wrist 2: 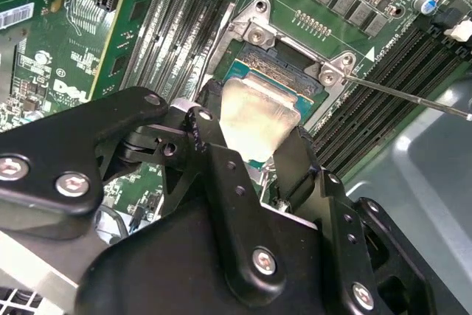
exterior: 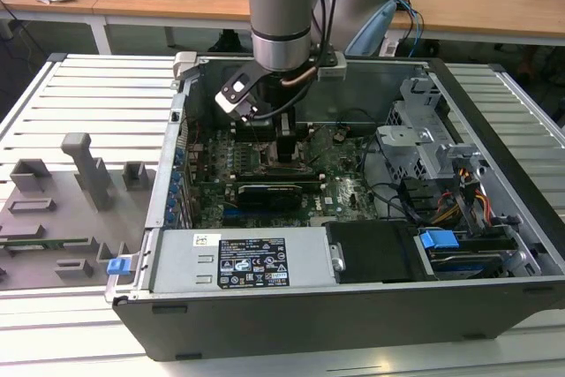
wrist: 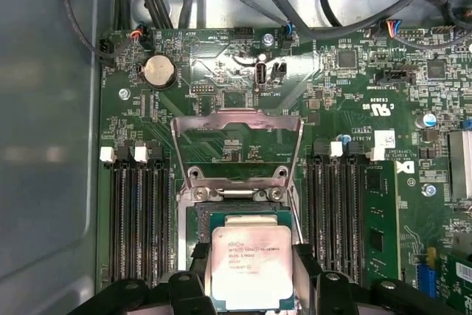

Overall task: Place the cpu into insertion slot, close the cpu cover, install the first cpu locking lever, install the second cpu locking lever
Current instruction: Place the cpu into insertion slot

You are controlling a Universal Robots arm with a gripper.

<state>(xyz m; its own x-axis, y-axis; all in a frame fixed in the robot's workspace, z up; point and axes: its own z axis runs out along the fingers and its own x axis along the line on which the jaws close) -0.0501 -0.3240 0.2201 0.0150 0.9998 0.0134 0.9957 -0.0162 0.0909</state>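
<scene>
Cpu (wrist: 249, 256): clamped edgewise in the shut jaws of the gripper (wrist: 251, 274), sits over the insertion slot (wrist: 237, 216) mid-motherboard (wrist: 354, 94), cpu cover (wrist: 234, 119) raised; likely hazard is crooked seating, caused by a tilted or offset release.

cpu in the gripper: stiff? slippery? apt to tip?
Likely rigid: the cpu is a flat, metal-topped plate, unbent in the gripper. Probably slippery: shiny top, held by thin edges. Won't roll, but might tilt above the insertion slot.
</scene>
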